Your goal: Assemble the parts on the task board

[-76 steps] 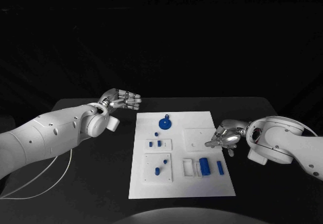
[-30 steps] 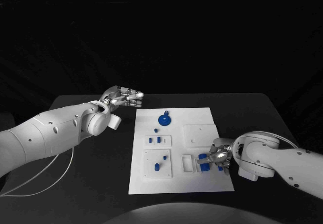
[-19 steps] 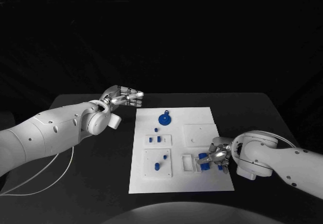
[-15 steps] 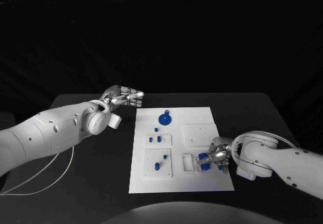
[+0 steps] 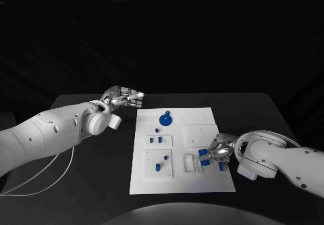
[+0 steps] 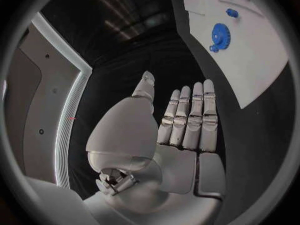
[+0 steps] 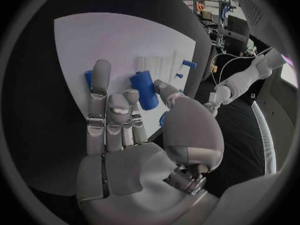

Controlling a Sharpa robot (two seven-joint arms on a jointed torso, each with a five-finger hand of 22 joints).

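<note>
The right hand (image 5: pixel 217 153) pinches a blue cylinder (image 7: pixel 144 90) just above the board's (image 5: pixel 181 183) near right part, beside the white holder (image 5: pixel 192 164). The left hand (image 5: pixel 123 99) hovers empty, fingers straight, over the counter (image 5: pixel 81 187) off the board's far left corner, near the blue gear (image 5: pixel 164 122).

Blue parts (image 5: pixel 165 123) lie on the white task board (image 5: pixel 182 180), on a black table (image 5: pixel 94 187).

Right hand (image 5: pixel 219 153) covers part of blue cylinder (image 7: pixel 144 90) in head view; grip on it cannot be confirmed. Small blue parts (image 5: pixel 157 139) on task board (image 5: pixel 182 183) too small to identify. Board cut off at circle's rim in left wrist view.
</note>
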